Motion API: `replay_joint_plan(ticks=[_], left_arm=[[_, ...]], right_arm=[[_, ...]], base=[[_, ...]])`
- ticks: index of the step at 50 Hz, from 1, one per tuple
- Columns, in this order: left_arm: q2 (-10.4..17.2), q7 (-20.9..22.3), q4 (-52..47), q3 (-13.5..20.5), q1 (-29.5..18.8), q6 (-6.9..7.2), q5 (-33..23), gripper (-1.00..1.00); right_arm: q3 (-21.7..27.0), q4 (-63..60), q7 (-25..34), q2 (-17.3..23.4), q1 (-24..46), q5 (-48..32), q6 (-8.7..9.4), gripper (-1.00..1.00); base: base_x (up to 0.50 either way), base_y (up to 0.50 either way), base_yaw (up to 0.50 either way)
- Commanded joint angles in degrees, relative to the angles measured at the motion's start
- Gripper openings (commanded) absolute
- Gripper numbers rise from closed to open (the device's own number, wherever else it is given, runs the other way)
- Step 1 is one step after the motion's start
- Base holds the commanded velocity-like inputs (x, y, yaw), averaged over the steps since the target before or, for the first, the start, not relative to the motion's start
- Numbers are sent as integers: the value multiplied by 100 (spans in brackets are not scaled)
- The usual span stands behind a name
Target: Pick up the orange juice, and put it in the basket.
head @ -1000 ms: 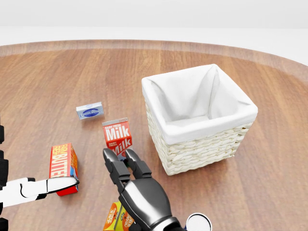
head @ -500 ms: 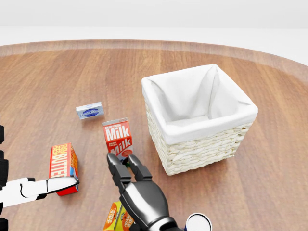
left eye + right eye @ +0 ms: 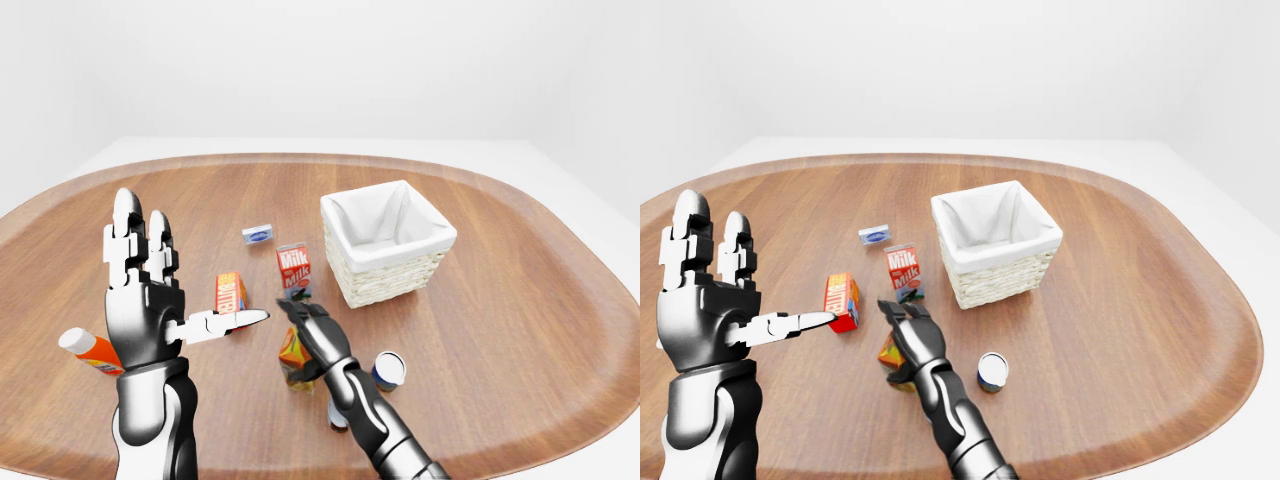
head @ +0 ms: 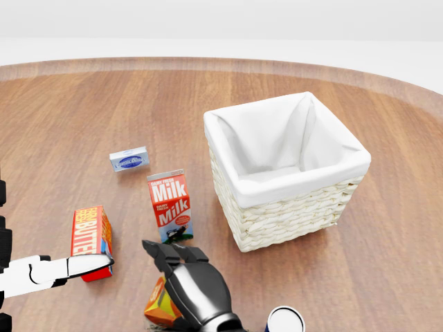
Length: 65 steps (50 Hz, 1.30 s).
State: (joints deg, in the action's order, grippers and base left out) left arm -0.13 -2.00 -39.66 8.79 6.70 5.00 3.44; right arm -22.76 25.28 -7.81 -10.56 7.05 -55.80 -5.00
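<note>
- Nearest, low in the head view: right hand (image 4: 181,277) now down on the orange juice (image 4: 156,305), fingers curled over the top of the carton. A second ago, held higher with fingers straighter and pointing up by the milk.
- Juice carton now tipped over to one side; stood straighter a moment ago. Looks like a grab just starting, but too hidden to tell whether the fingers really close round it.
- Just beside, at the bottom edge: a small blue and white can (image 4: 285,321), not touched.
- Left hand (image 3: 142,290) held up high and wide open, nothing in it, one finger poking sideways toward the butter box (image 4: 91,238). Same as before.
- At the far left of the left-eye view: an orange bottle (image 3: 89,350) lying down.
- A bit farther: milk carton (image 4: 170,205), standing up, clear of the right hand now.
- Farther still: small blue packet (image 4: 129,160) lying flat.
- Farthest, to the right: basket (image 4: 291,214) with white cloth inside, nothing in it yet. Juice well apart from it, so lift and carry still to do.
</note>
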Motion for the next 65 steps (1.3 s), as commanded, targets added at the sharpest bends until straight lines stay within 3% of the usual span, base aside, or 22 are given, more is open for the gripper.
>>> replay_joint_plan(ticks=[1,25,41,65], left_arm=[[-2,-1,0,0,0,0,1,100],[1,1,-1,-1,0,0,-1,100],[0,1,-1,-1,0,0,-1,100],[7,-43,-12,32,-40,0,57,100]], right_arm=[[239,1408,-422,-71,234,179,0,-100],[213,1222,-299,-51,162,95,0,-100],[182,-21,352,126,182,-360,0,-100],[214,-85,281,134,277,-444,0,-100]], base=[[0,0,0],[0,0,0],[0,0,0],[0,0,0]])
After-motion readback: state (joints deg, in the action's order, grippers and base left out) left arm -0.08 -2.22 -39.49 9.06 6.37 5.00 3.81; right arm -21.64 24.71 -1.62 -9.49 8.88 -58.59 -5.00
